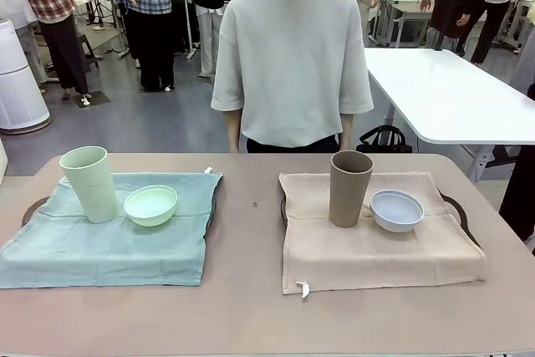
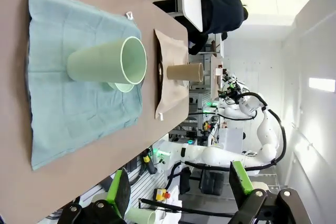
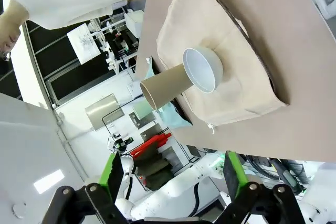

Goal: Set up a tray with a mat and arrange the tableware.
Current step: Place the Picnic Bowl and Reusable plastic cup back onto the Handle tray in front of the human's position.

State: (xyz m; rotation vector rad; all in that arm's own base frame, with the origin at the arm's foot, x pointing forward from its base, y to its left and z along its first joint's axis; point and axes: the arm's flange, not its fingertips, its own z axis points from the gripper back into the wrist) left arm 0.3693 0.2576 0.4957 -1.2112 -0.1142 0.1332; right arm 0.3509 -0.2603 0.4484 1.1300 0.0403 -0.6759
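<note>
**Both claws spread, holding nothing; two settings laid out**

Left gripper and right gripper hang above the table, jaws wide apart, nothing between them. Mint-green tumbler stands upright on green mat, green bowl just beside it. Brown tumbler stands on beige mat, pale blue-white bowl beside it. Each mat drapes over a tray, likely colour-matched sets. Person stands at far side.
</note>
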